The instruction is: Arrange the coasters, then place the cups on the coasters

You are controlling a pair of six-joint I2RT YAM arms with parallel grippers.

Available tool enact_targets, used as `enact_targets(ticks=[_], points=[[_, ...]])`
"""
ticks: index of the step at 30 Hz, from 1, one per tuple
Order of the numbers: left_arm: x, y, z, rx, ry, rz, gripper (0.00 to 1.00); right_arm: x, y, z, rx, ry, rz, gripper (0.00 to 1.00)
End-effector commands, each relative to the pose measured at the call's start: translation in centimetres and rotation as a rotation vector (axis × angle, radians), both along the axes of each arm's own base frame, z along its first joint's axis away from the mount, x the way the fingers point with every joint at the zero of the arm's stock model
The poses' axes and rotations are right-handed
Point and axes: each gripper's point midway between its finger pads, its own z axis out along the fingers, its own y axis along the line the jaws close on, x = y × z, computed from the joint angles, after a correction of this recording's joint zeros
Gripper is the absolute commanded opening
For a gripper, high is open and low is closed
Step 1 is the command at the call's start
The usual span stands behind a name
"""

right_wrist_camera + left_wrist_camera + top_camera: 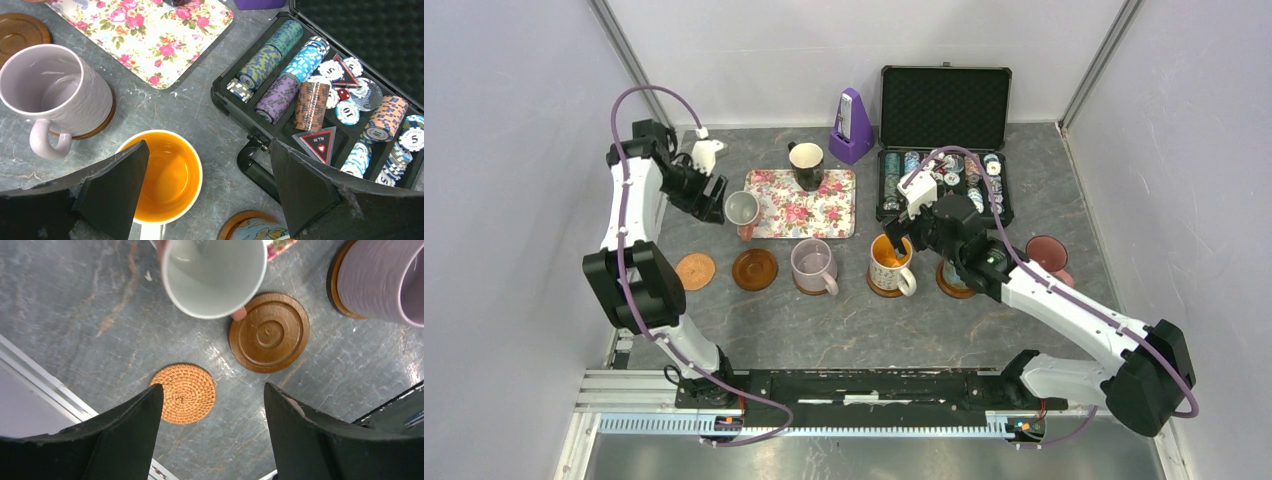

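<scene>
My left gripper (717, 193) (214, 386) hangs open with nothing between its fingers, just left of a pink cup (742, 210) (215, 275) with a white inside. Below it lie a bare wooden coaster (755, 269) (269, 332) and a woven coaster (695, 270) (183, 393). A lilac cup (813, 265) (55, 85) stands on a coaster. So does the orange-inside cup (889, 265) (170, 175). My right gripper (906, 232) (208, 145) is open above that cup, one finger over its rim. A blue butterfly cup (260, 231) on a coaster is mostly hidden by the right arm. A black cup (806, 165) stands on the floral tray (834, 215).
An open black case of poker chips (944, 180) (320, 100) lies at the back right, its handle close to my right fingers. A purple metronome (854, 125) stands beside it. A dark pink cup (1049, 257) sits at the far right. Walls close in on both sides.
</scene>
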Motion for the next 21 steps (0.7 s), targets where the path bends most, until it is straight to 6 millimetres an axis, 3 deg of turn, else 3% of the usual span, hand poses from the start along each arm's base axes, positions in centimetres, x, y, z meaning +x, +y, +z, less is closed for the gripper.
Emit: enact_targets(ticks=[1, 7, 13, 21], points=[[0.1, -0.2, -0.1, -0.007, -0.055, 0.089, 0.77, 1.4, 0.5, 3.1, 0.051, -0.069, 0.009, 0.98], [0.4, -1.2, -1.7, -0.144, -0.055, 0.431, 0.76, 2.0, -0.2, 3.0, 0.062, -0.068, -0.025, 0.98], [-0.5, -3.0, -4.6, -0.194, -0.093, 0.536, 0.76, 2.3, -0.7, 2.3, 0.053, -0.058, -0.043, 0.98], [0.6, -4.5, -5.5, -0.267, -0.317, 0.582, 0.78, 2.5, -1.2, 1.7, 0.04, -0.049, -0.058, 0.98]])
